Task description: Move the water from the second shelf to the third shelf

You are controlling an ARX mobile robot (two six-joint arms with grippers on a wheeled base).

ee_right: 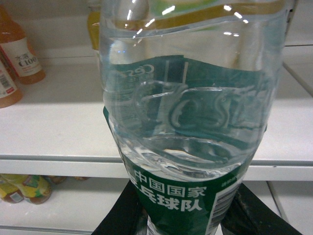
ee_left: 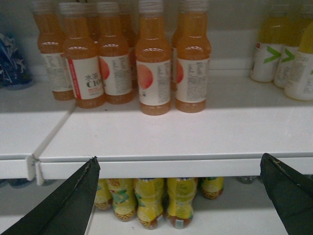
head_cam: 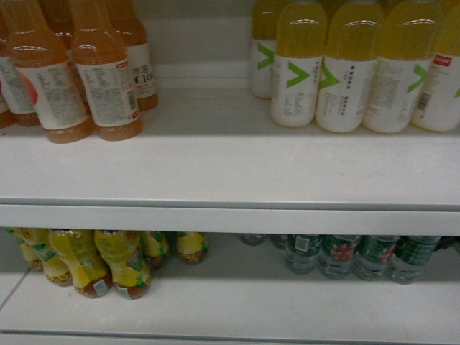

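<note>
Shelving: white shelf boards in two tiers; upper shelf [head_cam: 215,158] runs across the head view with a thick front lip, lower shelf [head_cam: 237,302] beneath it in shadow.
Open room: a broad bare stretch of the upper shelf lies between the orange drink bottles [head_cam: 108,79] at left and the yellow drink bottles [head_cam: 345,72] at right.
Lower tier: yellow-wrapped tea bottles [head_cam: 126,262] at left, a row of green-labelled water bottles [head_cam: 338,255] at right, a gap between the two groups.
Edges: in the left wrist view a seam [ee_left: 51,134] splits the shelf board, with a blue bottle [ee_left: 12,61] on the left section.
Water bottle [ee_right: 190,112]: clear ribbed plastic, green wrap label with white Chinese text; it fills the right wrist view, upright, in front of the upper shelf's edge.
Right gripper [ee_right: 188,215]: dark jaws closed against both sides of the bottle's lower body.
Left gripper [ee_left: 181,196]: black jaws spread wide, nothing between them, level with the shelf lip.
</note>
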